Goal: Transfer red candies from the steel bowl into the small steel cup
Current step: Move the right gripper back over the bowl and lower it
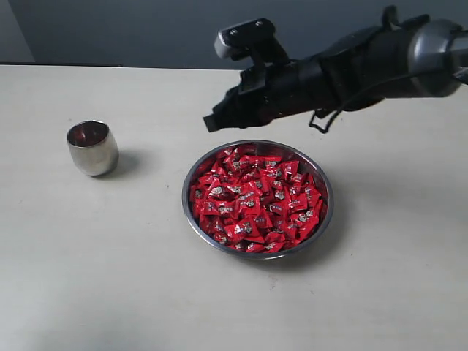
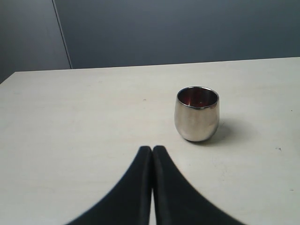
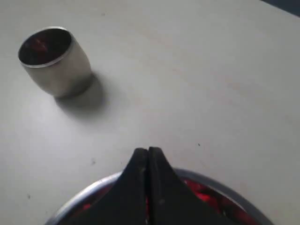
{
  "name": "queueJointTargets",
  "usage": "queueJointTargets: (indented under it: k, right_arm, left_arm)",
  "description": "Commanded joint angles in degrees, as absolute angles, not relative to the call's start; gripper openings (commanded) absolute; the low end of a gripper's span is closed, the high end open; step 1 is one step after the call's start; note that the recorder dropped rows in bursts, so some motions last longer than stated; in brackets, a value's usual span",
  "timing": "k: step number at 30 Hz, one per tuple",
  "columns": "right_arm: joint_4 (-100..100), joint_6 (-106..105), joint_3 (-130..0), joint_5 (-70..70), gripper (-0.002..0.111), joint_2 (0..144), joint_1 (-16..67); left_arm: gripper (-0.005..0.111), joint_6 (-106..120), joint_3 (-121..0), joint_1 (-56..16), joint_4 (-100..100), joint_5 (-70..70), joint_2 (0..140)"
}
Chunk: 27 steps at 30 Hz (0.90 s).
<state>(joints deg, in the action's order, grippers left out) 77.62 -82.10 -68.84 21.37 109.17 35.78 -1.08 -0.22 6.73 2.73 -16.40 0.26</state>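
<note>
Pale tabletop (image 1: 110,292) runs back to a dark blue-grey wall (image 1: 110,29). On it, the red candies (image 1: 256,201) lie heaped in the steel bowl (image 1: 328,208), filling it almost to the rim; the bowl sits a little right of the middle in the exterior view. The small steel cup (image 1: 93,148) stands upright well to the bowl's left. Its inside looks reddish, though I cannot tell whether that is candy or reflection. Above the bowl's far rim hangs the right gripper (image 1: 212,123), its black fingers pressed together with nothing visible between them, tips aimed toward the cup. The left gripper (image 2: 152,152), visible only in its own wrist view, faces the cup, fingers likewise pressed together and empty.
</note>
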Motion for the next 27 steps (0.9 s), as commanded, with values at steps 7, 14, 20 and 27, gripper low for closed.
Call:
queueJointTargets:
  k: [7,14,20,27]
  right_arm:
    - [81.8,-90.89,-60.33,24.12,-0.001,103.38,28.05]
    - [78.21,-87.72,-60.33,24.14,-0.001,104.62,28.05]
    - [81.45,-87.64,-60.33,24.98,-0.001,104.9,28.05]
    - [80.65,-87.64,-64.81,31.85,-0.001,109.71,28.71]
  left_arm:
    - [0.0,-1.12,0.0,6.77,2.6,-16.31,0.0]
    - [0.0,-1.12,0.0,6.77,2.6,-16.31,0.0]
    - [0.0,-1.12,0.0,6.77,2.6,-16.31,0.0]
    - [0.0,-1.12,0.0,6.77,2.6,-16.31,0.0]
